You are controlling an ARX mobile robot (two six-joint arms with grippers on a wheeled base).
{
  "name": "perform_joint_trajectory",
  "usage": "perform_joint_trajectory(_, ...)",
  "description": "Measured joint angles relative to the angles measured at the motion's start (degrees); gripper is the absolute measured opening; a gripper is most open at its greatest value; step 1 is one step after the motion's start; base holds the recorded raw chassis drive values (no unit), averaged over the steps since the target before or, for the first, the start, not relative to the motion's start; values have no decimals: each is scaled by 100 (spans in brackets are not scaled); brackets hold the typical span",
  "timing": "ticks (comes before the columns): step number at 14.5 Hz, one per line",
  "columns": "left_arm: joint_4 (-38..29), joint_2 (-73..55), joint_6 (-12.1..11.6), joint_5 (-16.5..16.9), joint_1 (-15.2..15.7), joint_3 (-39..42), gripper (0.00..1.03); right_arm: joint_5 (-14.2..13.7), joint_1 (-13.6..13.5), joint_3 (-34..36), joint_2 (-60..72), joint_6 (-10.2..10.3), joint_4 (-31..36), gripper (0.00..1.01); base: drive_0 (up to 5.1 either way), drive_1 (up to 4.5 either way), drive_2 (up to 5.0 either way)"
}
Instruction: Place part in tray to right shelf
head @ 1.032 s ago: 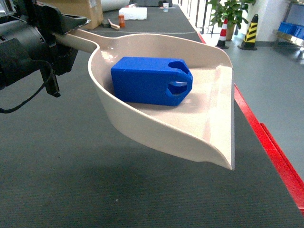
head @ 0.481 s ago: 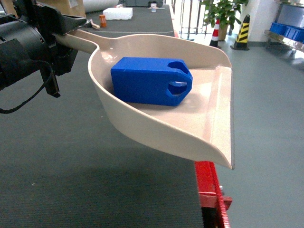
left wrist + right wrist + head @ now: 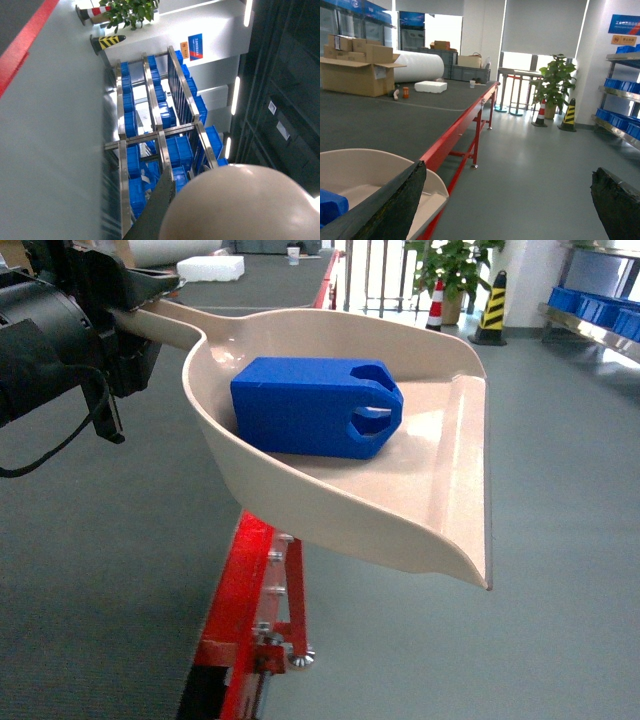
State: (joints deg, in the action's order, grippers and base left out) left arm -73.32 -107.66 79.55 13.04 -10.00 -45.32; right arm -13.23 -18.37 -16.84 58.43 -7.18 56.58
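The left gripper (image 3: 150,300) is clamped on the tray (image 3: 440,530) handle with the part (image 3: 310,405) lying inside, long axis toward the lip, while the right shelf (image 3: 600,325) sits well off to the right, and the right gripper (image 3: 510,200) hangs wide open, empty.

Right wrist view. My right gripper (image 3: 507,207) is spread wide, one dark fingertip (image 3: 390,205) overlapping the tray (image 3: 365,167) at lower left, where the part (image 3: 330,206) shows. Beyond: red-framed table (image 3: 455,131), cardboard boxes (image 3: 357,70), potted plant (image 3: 555,80), blue crates (image 3: 620,119).
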Motion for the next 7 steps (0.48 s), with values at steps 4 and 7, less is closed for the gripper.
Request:
perform_joint_trajectory(4, -7, 0, -2, 15, -4, 0, 12, 0, 0, -2, 0, 0, 9, 98, 492, -249, -249)
perform_joint_trajectory(7, -22, -2, -2, -2, 4, 0, 12, 2, 2, -2, 0, 0, 9, 98, 491, -249, -249)
